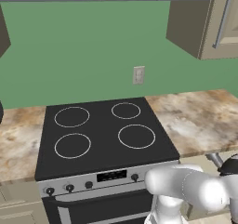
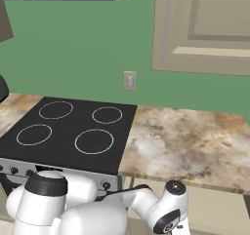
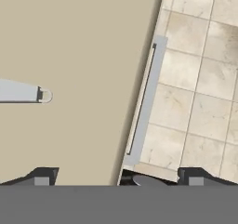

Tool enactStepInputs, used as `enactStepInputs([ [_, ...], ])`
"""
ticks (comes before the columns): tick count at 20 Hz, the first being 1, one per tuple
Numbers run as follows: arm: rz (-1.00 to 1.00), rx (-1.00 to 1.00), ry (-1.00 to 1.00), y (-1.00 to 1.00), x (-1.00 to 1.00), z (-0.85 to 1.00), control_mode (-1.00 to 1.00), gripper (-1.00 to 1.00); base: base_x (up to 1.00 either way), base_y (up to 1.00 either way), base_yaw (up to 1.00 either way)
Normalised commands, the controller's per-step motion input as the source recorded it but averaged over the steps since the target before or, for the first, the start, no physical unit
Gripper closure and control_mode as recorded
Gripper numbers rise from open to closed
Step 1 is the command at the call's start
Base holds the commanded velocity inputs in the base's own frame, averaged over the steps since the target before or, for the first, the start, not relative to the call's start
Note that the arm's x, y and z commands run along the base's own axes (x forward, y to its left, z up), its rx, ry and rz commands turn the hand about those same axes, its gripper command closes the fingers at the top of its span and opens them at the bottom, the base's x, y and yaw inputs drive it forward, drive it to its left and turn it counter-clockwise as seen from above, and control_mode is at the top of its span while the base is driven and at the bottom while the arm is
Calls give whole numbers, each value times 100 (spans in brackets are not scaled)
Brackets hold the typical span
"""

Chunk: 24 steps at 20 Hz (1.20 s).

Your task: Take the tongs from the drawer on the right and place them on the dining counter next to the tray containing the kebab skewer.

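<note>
In the hand view I look down into the drawer (image 3: 83,42), whose flat beige inside lies open below me. The tongs (image 3: 21,92) lie in it at the left edge; only their grey end with a small ring shows. The drawer's long grey handle (image 3: 145,104) runs along its front edge, with tiled floor beyond. My gripper (image 3: 118,179) is open above the drawer, one dark fingertip (image 3: 44,176) over the drawer's inside and the other past the handle. Nothing is between them. The dining counter and the tray are out of view.
A black stove (image 1: 104,132) with four rings sits between marbled worktops (image 2: 190,141). Beige wall cabinets (image 2: 205,27) hang above on the right. The arm (image 1: 186,190) reaches low in front of the cabinets under the worktop. Pale floor tiles (image 3: 200,79) lie beside the drawer.
</note>
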Motion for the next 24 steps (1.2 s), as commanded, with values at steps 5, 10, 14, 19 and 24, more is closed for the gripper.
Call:
enactStepInputs([
  [5,0,0,0,-35,-100,-37,-100,-100,0,0,0],
  [10,0,0,0,-44,-100,-29,-100,-100,0,0,0],
  [14,-2,7,0,-46,-100,-6,-100,-100,0,0,0],
  [19,-7,17,3,-45,-100,18,-100,-100,0,0,0],
  [24,-19,26,5,-38,-100,87,-100,-100,0,0,0],
])
